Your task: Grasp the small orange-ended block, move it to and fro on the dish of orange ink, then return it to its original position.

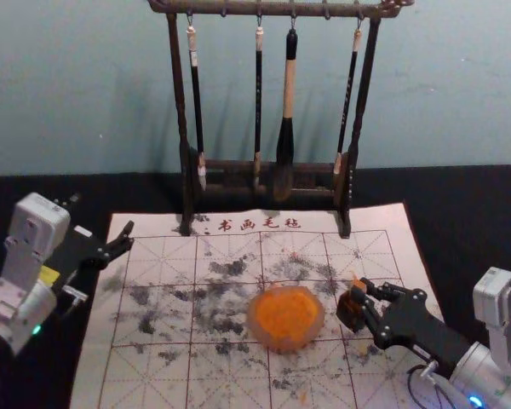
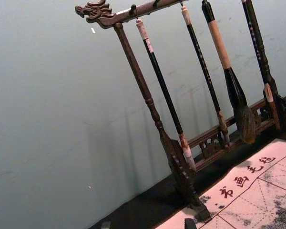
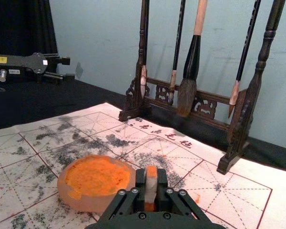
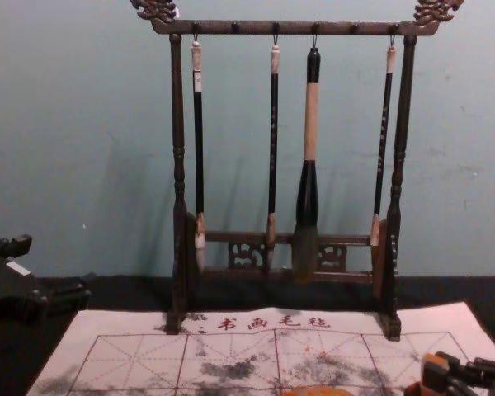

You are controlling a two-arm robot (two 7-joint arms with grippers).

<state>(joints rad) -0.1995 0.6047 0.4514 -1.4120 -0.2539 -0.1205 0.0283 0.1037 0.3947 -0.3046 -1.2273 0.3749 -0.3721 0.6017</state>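
Small block: it stands in the right gripper's hold (image 3: pixel 151 190), just right of the orange dish (image 1: pixel 285 322), over the near right part of the marked mat (image 1: pixel 376 219); I can't tell whether its foot touches down.
Right gripper: on the near right, its fingers (image 3: pixel 140 183) closed in on both sides of the block, pinching it (image 3: pixel 151 181).
Left gripper: idle at the far left by the mat's edge, fingers spread wide with nothing between them (image 2: pixel 148 224).
Block's feel: looks light, stiff and hard to me, the sort that won't give under a squeeze but might chip if dropped; wet orange could make it slippery.
Where to hold: the pale sides at mid-height, I'd say, keeping off the orange ends.
Block's long axis: close to upright, one orange end pointing up, more orange low down by the fingers.
Dark brown shape: right by the right fingertips (image 1: pixel 351 310); whether it belongs to the block, I can't tell.
Orange ink: looks soft and pasty, so a gentle rub to and fro should do; pressing hard could shove the dish along.
Brush rack: beyond, at the far side, brushes hanging (image 4: pixel 297 28).
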